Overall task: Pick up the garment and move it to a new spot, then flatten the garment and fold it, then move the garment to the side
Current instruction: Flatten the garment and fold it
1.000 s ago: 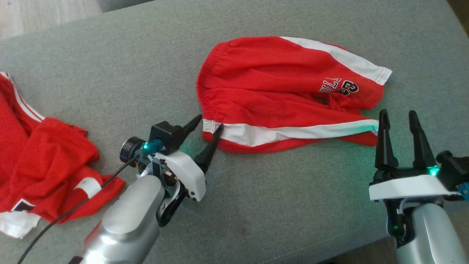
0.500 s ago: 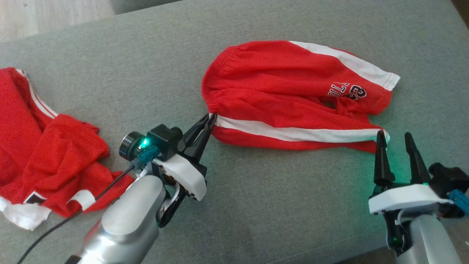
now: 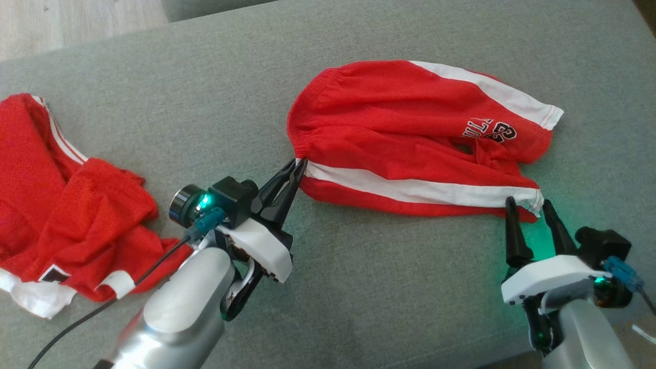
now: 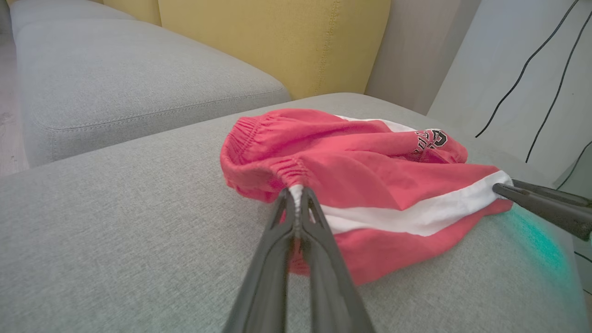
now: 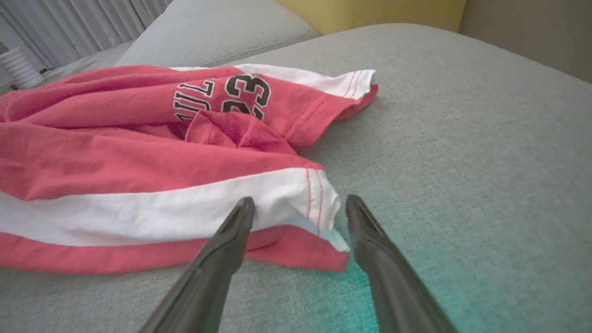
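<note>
On grey couch seat (image 3: 154,77), red shorts (image 3: 400,128) are laid long way left to right. Waist corner is pinched tight by left tool (image 3: 298,165). Leg hem corner is found just at tips of wide-open right tool (image 3: 528,202), not yet gripped. Right tool likely to be shut next.

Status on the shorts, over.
Left gripper shut on shorts at waistband. Right gripper open around hem corner. Shorts rumpled on cushion. Other red garment apart, left; nothing blocking.
</note>
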Robot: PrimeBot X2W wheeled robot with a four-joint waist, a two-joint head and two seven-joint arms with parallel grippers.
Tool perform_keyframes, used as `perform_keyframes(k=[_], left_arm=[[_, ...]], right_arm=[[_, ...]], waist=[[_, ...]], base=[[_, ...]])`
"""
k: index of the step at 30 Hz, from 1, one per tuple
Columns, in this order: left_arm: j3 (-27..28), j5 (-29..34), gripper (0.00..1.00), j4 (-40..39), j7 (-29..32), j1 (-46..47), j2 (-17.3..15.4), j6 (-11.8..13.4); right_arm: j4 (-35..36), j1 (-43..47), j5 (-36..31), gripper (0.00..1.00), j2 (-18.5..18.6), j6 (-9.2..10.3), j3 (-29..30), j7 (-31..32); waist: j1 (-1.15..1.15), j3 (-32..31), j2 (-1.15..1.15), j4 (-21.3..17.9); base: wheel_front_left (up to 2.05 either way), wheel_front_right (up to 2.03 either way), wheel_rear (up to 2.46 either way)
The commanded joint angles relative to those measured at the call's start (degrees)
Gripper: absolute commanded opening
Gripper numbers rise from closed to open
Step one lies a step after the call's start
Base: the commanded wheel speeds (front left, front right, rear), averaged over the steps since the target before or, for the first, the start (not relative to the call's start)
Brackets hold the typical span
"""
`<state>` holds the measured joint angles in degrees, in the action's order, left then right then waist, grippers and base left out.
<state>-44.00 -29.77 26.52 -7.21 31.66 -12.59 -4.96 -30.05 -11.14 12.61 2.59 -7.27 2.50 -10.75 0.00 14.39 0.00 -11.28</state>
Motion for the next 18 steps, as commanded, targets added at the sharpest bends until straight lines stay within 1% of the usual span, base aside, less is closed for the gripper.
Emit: perform_keyframes(k=[1,2,3,5,11,18], left_arm=[[1.69,0.0,0.0,-1.91,-0.37,1.2,-1.46,0.38],[1.66,-0.02,0.0,-1.99,-0.33,1.22,-1.54,0.42],[1.66,-0.02,0.0,-1.99,-0.33,1.22,-1.54,0.42],[1.62,-0.1,0.0,-2.11,-0.27,1.22,-1.66,0.49],[1.62,-0.48,0.0,-2.16,-0.07,1.11,-2.05,0.76],[1.88,-0.89,0.0,-1.79,-0.05,0.23,-2.94,1.71]], right_arm=[[1.11,-1.31,0.45,0.97,0.29,-0.22,-1.64,-0.23],[0.95,-1.41,0.73,0.71,0.29,-0.22,-1.92,-0.29],[0.95,-1.41,0.73,0.71,0.29,-0.22,-1.92,-0.29],[0.74,-1.58,1.17,0.0,0.29,-0.22,-2.42,-0.53],[1.45,-1.78,0.86,0.0,0.29,-0.22,-2.62,-2.11],[7.03,-0.82,0.45,0.0,0.29,-0.22,-2.46,-3.52]], waist=[[0.0,0.03,0.0,-0.11],[0.0,0.05,0.0,-0.16],[0.0,0.05,0.0,-0.16],[0.0,0.03,0.0,-0.23],[0.0,-0.29,0.0,-0.25],[0.0,-2.18,0.0,-0.48]], base=[[0.0,0.0,0.0],[0.0,0.0,0.0],[0.0,0.0,0.0],[0.0,0.0,0.0],[0.0,0.0,0.0],[0.0,0.0,0.0]])
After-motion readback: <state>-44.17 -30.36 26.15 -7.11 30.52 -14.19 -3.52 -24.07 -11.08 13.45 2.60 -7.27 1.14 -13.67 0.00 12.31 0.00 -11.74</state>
